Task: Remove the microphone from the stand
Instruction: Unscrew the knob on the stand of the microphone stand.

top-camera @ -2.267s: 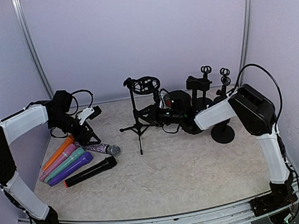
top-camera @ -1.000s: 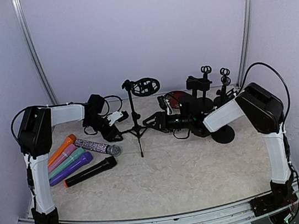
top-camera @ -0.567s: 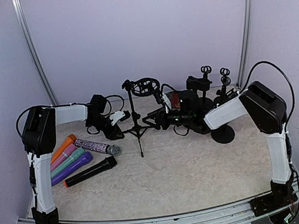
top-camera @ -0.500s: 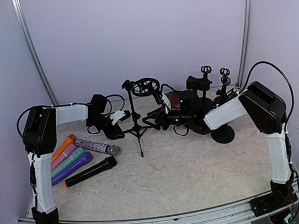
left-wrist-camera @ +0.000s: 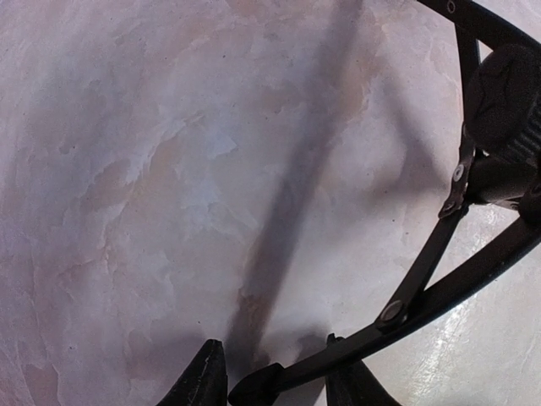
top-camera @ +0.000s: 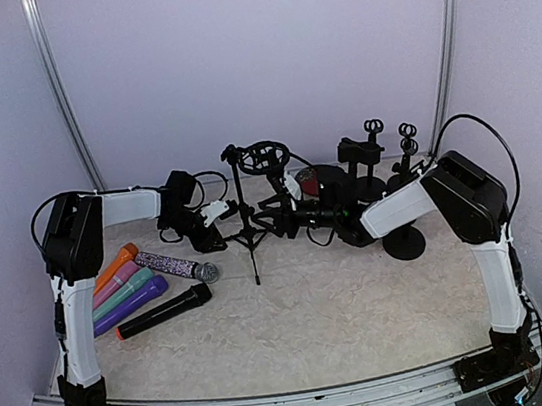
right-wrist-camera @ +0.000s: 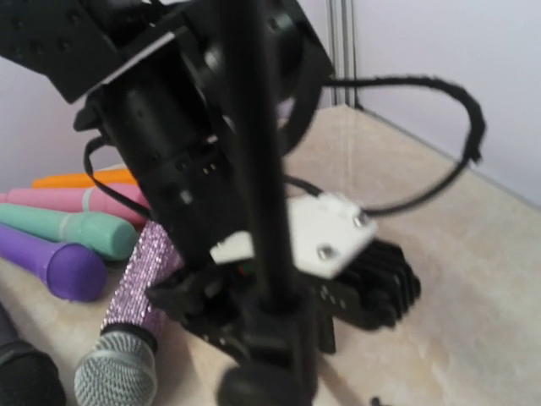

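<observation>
Looking at the stand (top-camera: 243,202) upright mid-table with a ring mount (top-camera: 266,153) on top, and honestly can't tell about any mic in it; spotted six loose mics (top-camera: 141,297) lying flat off to the left. Seeing left gripper (left-wrist-camera: 279,382) fingers either side of a stand leg's foot, spread a bit, no telling about an actual pinch. Partly spread for the right gripper (top-camera: 275,219), just beside the pole.
</observation>
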Robot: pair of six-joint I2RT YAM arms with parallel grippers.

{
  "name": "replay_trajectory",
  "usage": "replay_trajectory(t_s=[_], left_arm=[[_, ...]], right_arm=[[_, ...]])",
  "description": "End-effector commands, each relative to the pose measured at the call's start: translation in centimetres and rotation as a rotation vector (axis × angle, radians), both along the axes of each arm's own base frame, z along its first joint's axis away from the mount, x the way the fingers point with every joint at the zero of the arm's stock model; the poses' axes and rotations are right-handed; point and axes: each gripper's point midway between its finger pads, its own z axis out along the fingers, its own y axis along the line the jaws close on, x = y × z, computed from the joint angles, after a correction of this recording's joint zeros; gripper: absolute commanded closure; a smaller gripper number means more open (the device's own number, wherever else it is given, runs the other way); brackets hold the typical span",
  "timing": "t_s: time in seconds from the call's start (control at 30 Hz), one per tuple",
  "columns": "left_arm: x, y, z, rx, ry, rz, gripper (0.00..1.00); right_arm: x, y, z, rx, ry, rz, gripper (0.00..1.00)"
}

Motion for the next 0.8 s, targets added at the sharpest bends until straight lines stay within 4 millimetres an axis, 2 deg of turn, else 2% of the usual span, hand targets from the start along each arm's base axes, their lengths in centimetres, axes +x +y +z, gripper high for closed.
replay_trajectory(t_s=[0.0, 0.33, 0.57, 0.77], left_arm=[[0.0, -0.4, -0.7, 0.020, -0.003, -0.017, 0.62], [-0.1, -0.5, -0.7, 0.028, -0.008, -0.026, 0.63], [-0.1, -0.5, -0.5, 0.030, -0.009, -0.027, 0.63], [-0.1, -0.5, -0.3, 0.033, -0.017, -0.031, 0.64]], right_arm=[[-0.2, 1.5, 1.1, 0.007, -0.106, 0.001, 0.53], [0.2, 2.1, 0.2, -0.030, -0.099, -0.009, 0.64], [0.6, 1.9, -0.5, -0.040, -0.088, -0.037, 0.66], [0.3, 1.4, 0.6, -0.020, -0.106, -0.061, 0.70]])
